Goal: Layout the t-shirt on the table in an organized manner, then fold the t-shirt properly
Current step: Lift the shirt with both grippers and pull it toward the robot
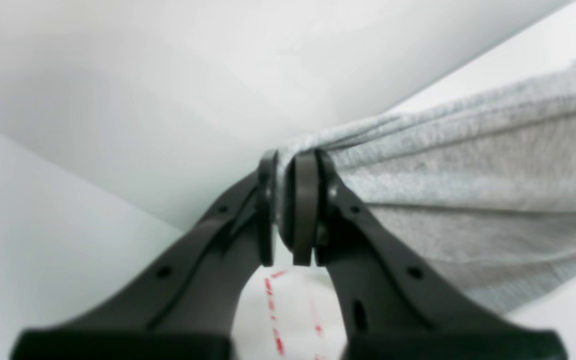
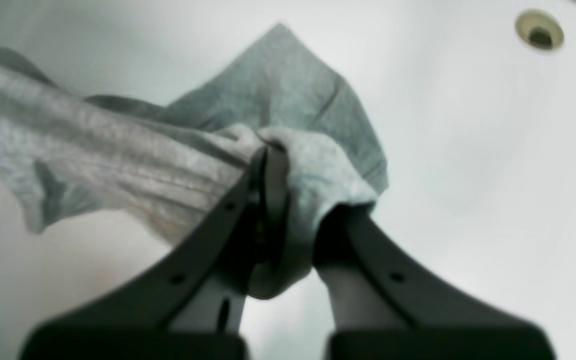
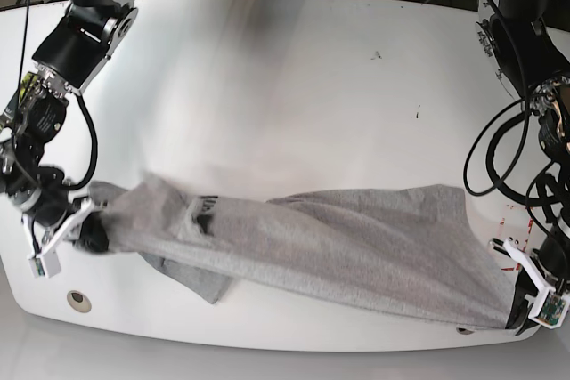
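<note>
The heather-grey t-shirt (image 3: 338,246) is stretched in a long band across the near part of the white table (image 3: 285,95), with a black mark (image 3: 203,213) near its left end. My right gripper (image 2: 268,165) is shut on a bunched shirt edge (image 2: 313,165) at the base view's left (image 3: 93,224). My left gripper (image 1: 284,200) is shut on the shirt's other end (image 1: 468,190), at the base view's lower right (image 3: 517,313). One sleeve (image 2: 288,90) hangs down toward the table in the right wrist view.
A round grey grommet (image 3: 78,299) sits near the table's front left corner, also seen in the right wrist view as a grommet (image 2: 539,30). Red dashed marks (image 1: 273,295) lie under the left gripper. Black cables (image 3: 499,157) hang at the right.
</note>
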